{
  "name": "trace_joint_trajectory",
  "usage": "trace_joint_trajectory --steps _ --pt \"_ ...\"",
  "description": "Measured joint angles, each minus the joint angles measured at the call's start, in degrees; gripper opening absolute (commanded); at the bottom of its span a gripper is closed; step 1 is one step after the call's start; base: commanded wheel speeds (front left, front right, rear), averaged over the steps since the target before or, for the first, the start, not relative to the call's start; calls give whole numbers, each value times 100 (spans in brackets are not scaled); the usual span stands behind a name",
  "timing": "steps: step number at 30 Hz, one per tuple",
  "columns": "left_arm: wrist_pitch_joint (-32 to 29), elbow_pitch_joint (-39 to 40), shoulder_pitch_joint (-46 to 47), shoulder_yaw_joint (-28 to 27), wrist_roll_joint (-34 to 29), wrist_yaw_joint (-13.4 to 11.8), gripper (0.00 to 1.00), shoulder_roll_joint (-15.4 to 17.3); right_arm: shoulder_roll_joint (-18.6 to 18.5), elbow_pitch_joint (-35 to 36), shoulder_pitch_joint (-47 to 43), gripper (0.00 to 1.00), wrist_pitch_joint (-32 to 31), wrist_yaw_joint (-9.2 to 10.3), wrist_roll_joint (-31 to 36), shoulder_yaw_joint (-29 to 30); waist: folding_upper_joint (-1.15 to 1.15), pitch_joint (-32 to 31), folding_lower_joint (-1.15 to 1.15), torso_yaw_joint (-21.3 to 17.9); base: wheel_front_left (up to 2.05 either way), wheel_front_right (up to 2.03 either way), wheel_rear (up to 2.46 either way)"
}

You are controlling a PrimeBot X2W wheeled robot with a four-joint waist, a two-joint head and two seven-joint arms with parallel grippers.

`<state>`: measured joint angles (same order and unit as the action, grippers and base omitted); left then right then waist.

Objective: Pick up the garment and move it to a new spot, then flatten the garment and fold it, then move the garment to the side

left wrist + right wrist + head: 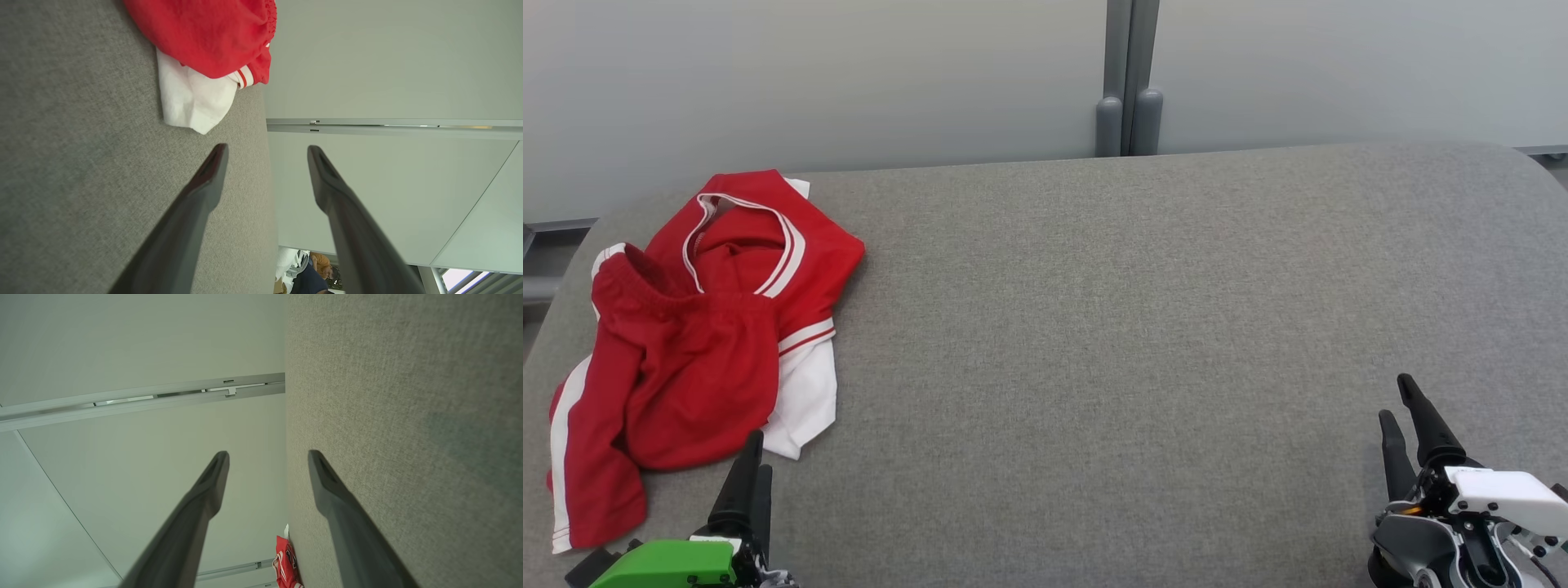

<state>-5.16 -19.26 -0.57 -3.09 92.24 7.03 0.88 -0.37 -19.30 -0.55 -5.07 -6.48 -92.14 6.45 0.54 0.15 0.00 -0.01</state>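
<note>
Red-and-white garment (703, 327), possibly two pieces, crumpled on one grey table (1135, 327)

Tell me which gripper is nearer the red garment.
The left gripper, the green-bodied one: it stands close beside the garment's white corner, while the right gripper sits far across the grey table.

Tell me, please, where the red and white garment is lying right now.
In the head view the garment lies crumpled on the left side of the grey table, just ahead of the left gripper and far from the right gripper.
</note>
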Motion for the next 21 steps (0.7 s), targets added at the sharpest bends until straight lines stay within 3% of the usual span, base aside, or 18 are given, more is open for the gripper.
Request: trace_joint_trajectory --steps 7,21 --pt "126 112 0 126 -180 0 100 1 -5 24 1 100 112 0 257 -129 0 -7 0 -1 0 0 0" --pt "378 409 18 299 -1311 -169 100 109 -149 363 44 100 378 55 1418 -319 0 -27 0 -3 0 0 0"
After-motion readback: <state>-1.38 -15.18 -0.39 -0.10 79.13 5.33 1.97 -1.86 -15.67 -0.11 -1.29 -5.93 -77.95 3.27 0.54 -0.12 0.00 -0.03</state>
